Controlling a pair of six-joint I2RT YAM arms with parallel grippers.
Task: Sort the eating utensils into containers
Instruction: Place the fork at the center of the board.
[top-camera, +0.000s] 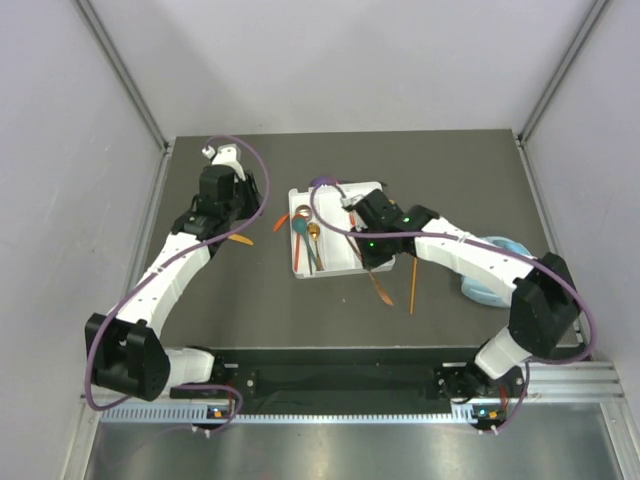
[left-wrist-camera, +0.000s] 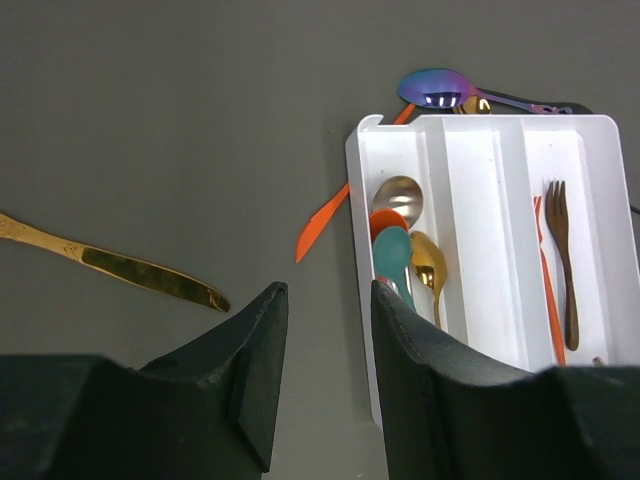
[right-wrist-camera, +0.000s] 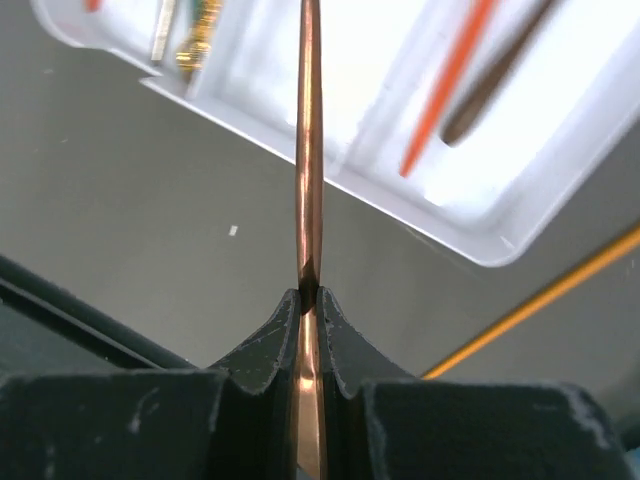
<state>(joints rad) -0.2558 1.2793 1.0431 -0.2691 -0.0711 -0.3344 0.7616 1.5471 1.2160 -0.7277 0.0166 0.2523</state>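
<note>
The white divided tray (top-camera: 340, 262) lies mid-table. In the left wrist view (left-wrist-camera: 490, 170) its left compartment holds a silver spoon (left-wrist-camera: 398, 195), a teal spoon (left-wrist-camera: 392, 250) and a gold spoon (left-wrist-camera: 428, 262). Its right compartment holds a brown fork (left-wrist-camera: 562, 250) and an orange stick (left-wrist-camera: 548, 285). My right gripper (top-camera: 370, 258) (right-wrist-camera: 309, 297) is shut on a thin copper utensil (right-wrist-camera: 308, 150), held edge-on above the tray's near corner (right-wrist-camera: 480, 240). My left gripper (top-camera: 238, 218) (left-wrist-camera: 328, 300) is open and empty, just left of the tray.
A gold knife (left-wrist-camera: 130, 268) and an orange utensil (left-wrist-camera: 325, 215) lie on the table left of the tray. A purple spoon (left-wrist-camera: 440, 88) lies behind it. An orange stick (top-camera: 413, 285) lies right of the tray. A light-blue bowl sits at the right.
</note>
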